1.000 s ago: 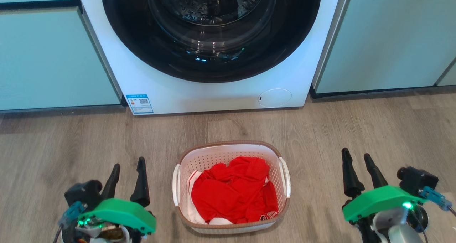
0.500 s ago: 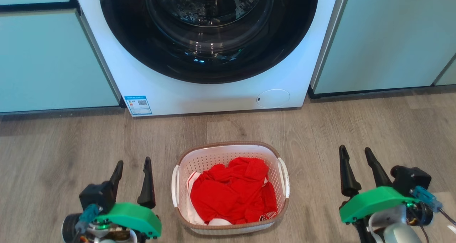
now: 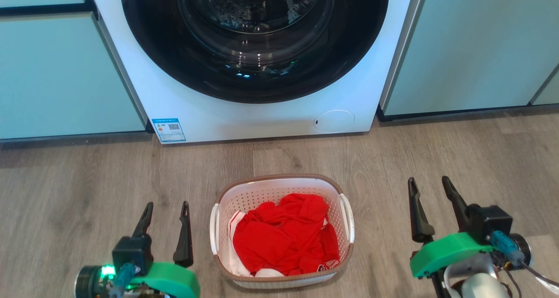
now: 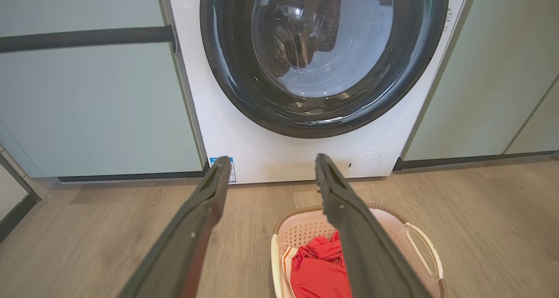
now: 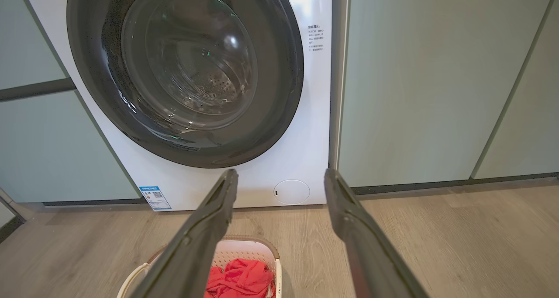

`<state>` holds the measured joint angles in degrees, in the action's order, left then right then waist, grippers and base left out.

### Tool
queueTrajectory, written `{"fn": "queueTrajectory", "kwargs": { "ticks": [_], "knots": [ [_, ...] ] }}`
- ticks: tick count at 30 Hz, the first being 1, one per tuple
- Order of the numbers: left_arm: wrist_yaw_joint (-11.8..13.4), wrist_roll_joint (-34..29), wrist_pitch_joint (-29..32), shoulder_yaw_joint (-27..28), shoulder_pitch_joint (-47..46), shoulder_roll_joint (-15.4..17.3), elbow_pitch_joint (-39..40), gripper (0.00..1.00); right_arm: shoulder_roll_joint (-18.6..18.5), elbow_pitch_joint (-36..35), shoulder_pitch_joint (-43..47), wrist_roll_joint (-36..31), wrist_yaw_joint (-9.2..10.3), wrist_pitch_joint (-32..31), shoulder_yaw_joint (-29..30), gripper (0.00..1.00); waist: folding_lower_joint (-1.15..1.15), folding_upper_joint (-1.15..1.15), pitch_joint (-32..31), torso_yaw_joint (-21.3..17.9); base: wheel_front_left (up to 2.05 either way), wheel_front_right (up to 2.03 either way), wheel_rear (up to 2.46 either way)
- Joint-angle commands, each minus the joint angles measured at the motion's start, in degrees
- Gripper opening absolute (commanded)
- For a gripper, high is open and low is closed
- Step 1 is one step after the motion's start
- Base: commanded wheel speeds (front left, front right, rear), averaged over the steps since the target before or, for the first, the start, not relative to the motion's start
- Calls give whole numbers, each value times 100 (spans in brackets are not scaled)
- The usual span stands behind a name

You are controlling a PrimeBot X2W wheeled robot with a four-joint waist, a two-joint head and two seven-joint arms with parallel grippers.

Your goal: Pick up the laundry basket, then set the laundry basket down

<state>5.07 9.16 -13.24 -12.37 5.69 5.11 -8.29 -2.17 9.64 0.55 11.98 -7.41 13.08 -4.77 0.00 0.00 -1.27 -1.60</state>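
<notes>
The laundry basket [image 3: 262,194], white and perforated with a brown rim and white side handles, stands on the wood floor with red clothing [image 3: 284,239] inside. My left gripper [image 3: 167,207] is open a short way left of its left handle, touching nothing. Further off on the other side, my right gripper [image 3: 430,182] is open too, with floor between it and the right handle. The left wrist view has the basket [image 4: 419,241] low and right behind my open left gripper [image 4: 270,163]. In the right wrist view the basket [image 5: 249,248] sits at the bottom below my open right gripper [image 5: 279,175].
A white washing machine [image 3: 262,114] with a round dark glass door [image 3: 253,36] stands just beyond the basket. Pale green cabinet fronts [image 3: 65,71] flank it on both sides. Bare wood floor [image 3: 458,149] lies around the basket.
The left gripper has drawn back toward me and turned so its fingers look thinner. The right gripper has shifted slightly left and rotated. The basket stays put.
</notes>
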Motion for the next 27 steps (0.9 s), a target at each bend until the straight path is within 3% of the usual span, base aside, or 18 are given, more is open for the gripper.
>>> {"fn": "queueTrajectory", "kwargs": {
  "ticks": [1,6,27],
  "knots": [
    [23,-173,-90,172,-202,12,196,100,-67,-230,-74,-172,-8,108,-160,100,0,0,0,-3,0,0,0],
    [14,-519,-175,179,-173,-26,199,100,-71,-237,-67,-506,-8,191,-205,100,0,0,2,-10,0,0,0],
    [-143,-582,-175,364,-175,-146,103,100,-71,-154,-86,-471,-8,192,-210,100,0,0,10,-23,0,0,0]
  ]
}}
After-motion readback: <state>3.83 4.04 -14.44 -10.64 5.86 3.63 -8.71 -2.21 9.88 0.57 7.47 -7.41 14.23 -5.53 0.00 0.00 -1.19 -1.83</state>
